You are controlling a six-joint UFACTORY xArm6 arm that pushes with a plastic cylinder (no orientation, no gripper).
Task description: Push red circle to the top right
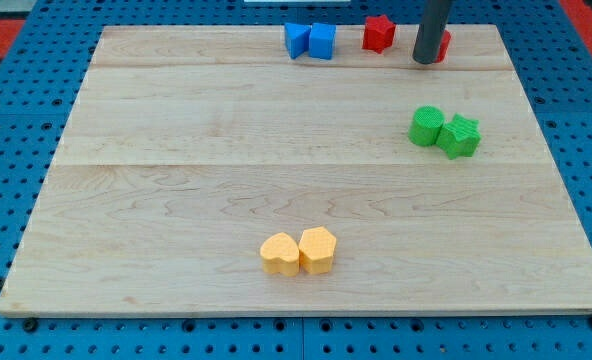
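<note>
Eight small plastic blocks would fill the set, but only seven can be counted outright on the pale wooden board (176, 200): two blue, two green, two yellow and one clear red.

The blue triangular block and the blue cube (322, 41) touch at about 12 o'clock on the board. The red star-like block (378, 33) stands just to their right. The green cylinder (426, 126) and green star-shaped block (460, 135) touch at about 2 o'clock. The yellow heart-shaped block (279, 254) and yellow hexagonal block (317, 250) touch at 6 o'clock.

The dark rod comes down from the view's top, nearly upright, and my tip (427, 60) rests at about 1 o'clock. It carries no jaws and grips nothing. The red circle block (445, 44) shows only as a sliver at the tip's 3 o'clock side, pressed against the rod, near the board's top right.
</note>
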